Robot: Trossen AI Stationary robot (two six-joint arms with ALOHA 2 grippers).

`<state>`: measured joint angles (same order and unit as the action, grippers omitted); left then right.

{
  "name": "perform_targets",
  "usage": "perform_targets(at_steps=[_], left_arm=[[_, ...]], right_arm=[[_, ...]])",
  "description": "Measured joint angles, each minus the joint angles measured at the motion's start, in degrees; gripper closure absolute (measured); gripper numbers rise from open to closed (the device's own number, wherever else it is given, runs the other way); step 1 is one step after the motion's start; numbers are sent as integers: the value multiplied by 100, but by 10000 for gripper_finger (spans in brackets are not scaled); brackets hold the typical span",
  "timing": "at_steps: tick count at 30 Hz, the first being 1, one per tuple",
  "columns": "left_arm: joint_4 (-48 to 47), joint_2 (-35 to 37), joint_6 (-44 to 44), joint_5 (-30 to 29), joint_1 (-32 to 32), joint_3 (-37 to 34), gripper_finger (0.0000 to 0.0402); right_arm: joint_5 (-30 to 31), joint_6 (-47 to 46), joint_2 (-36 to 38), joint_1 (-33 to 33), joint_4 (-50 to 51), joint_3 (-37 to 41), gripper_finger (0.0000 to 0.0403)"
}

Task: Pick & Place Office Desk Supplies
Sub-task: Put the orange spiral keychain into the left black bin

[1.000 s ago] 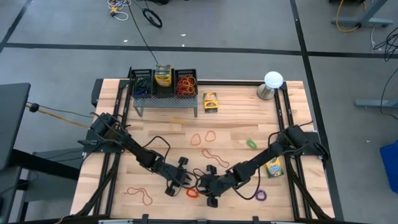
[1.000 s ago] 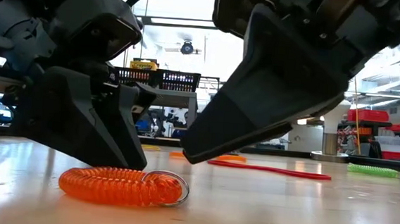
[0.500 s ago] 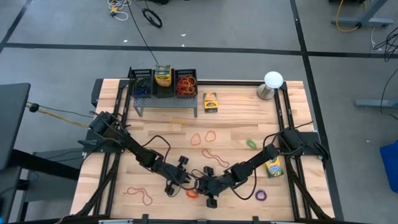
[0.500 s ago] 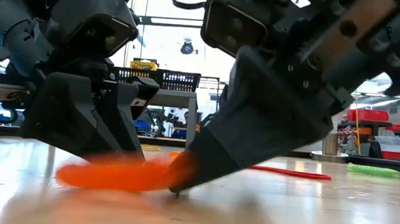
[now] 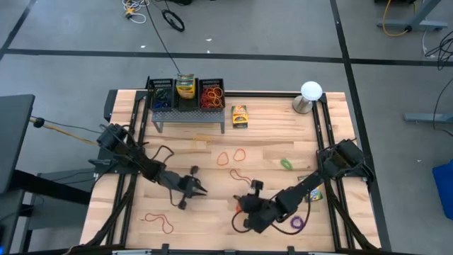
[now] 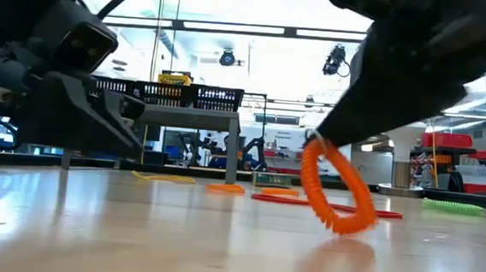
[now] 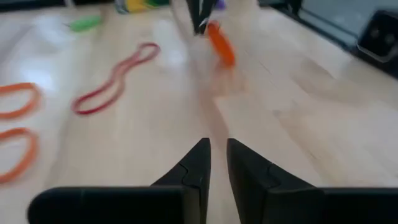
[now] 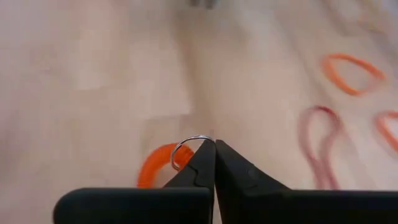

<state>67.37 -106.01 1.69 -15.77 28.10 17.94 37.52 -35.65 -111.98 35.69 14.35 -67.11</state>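
Observation:
An orange coiled loop (image 6: pixel 335 190) with a metal ring (image 8: pixel 186 146) at one end hangs from my right gripper (image 8: pixel 215 149), which is shut on it near the table's front middle (image 5: pixel 239 209). My left gripper (image 5: pixel 203 190) stands to the left of it, level over bare wood. Its fingers (image 7: pixel 216 152) are open by a narrow gap with nothing between them. Orange bands (image 5: pixel 231 156), a red band (image 5: pixel 244 178), a purple band (image 5: pixel 297 222) and a green coil (image 5: pixel 286 163) lie flat on the table. One crayon box (image 5: pixel 240 115) lies by the bins, another (image 5: pixel 311 191) under my right arm. My right gripper pinches the loop at its ring end (image 8: pixel 198 142), between the very tips of its two fingers. The fingers slant down from the table's right side. The coil (image 6: pixel 341 211) hangs curved below the fingertips. Whether its lower end touches the wood, I cannot tell.
A black three-bin rack (image 5: pixel 187 93) holding bands and a crayon box stands at the far edge. A white ball on a metal base (image 5: pixel 310 92) is at the far right corner. A red band (image 5: pixel 161 223) lies near the front left. Bare wood lies between the arms.
My right gripper has come down on the ring end of the orange coil, taken hold and risen, so the coil now hangs instead of lying flat. My left gripper has drawn back toward the table's left and far side, away from the coil.

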Motion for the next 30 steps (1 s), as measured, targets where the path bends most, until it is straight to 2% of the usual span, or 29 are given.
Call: perform_targets(at_steps=[2, 6, 11, 15, 22, 26, 30], left_arm=[[187, 2, 88, -146, 2, -129, 342], [169, 2, 281, -333, 2, -189, 342], [165, 2, 304, -336, 2, -188, 342], [173, 2, 335, -330, 2, -188, 342], [175, 2, 356, -312, 2, -186, 342], [175, 2, 341, -310, 2, -186, 342], [175, 2, 339, -308, 2, -186, 342]], right_arm=[[285, -833, 0, -4, 450, 3, 400], [400, -2462, -9, 84, 1113, 4, 399], [-17, -3187, -9, 387, 1471, 4, 394], [-534, -3513, -9, 455, 1777, 4, 369], [-1375, -3158, 359, 251, 2997, -171, 269], [-1651, -1598, 637, 162, 3199, -398, 223], [-2307, 72, 501, 132, 2585, -620, 224]])
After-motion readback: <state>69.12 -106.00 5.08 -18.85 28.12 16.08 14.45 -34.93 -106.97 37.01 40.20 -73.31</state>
